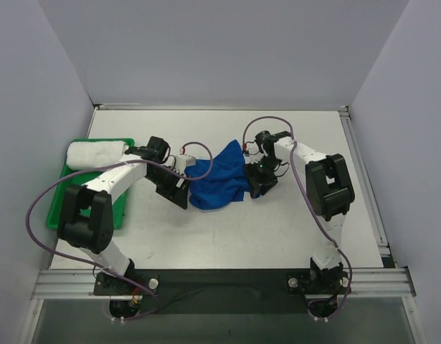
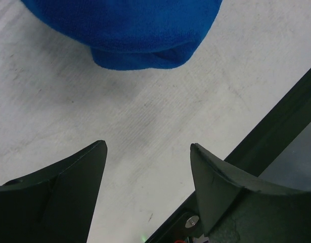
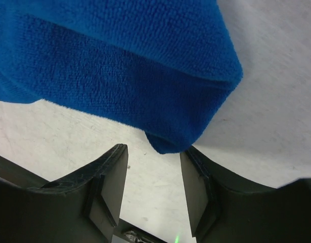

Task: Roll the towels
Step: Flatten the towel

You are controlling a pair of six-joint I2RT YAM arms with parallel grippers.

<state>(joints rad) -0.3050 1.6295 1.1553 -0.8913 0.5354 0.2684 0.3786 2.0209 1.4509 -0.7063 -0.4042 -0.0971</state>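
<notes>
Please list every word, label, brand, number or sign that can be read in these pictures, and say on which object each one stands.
None: no text can be read in any view.
The blue towel, white towel, green tray and table bear no print.
Any marking on the left arm or right arm is too small to tell.
</notes>
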